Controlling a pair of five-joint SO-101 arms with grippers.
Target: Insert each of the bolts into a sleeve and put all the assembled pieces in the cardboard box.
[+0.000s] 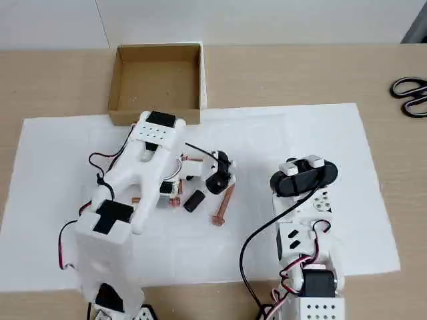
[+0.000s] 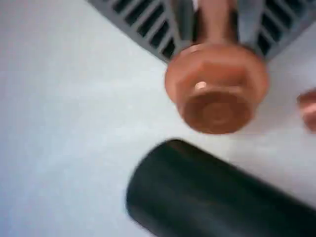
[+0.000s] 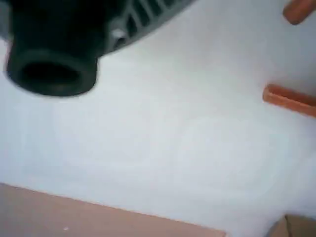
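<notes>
My left gripper [image 1: 175,192] sits low over the white paper and is shut on a copper bolt [image 2: 215,89], whose head faces the left wrist camera between the grey jaws. A black sleeve [image 2: 212,197] lies on the paper just beside that bolt; it is also seen from above as the sleeve [image 1: 193,201]. My right gripper [image 1: 303,175] stays on the right side of the paper, shut on another black sleeve [image 3: 52,64] with its open end facing the right wrist camera. A loose bolt [image 1: 223,203] lies between the arms. The cardboard box [image 1: 120,87] stands empty at the back.
Two more copper bolts [image 3: 289,98] [image 3: 298,10] lie on the paper to the left of the right gripper. Scissors [image 1: 410,97] rest at the table's far right edge. White paper [image 1: 293,133] covers the work area, with open room between box and right arm.
</notes>
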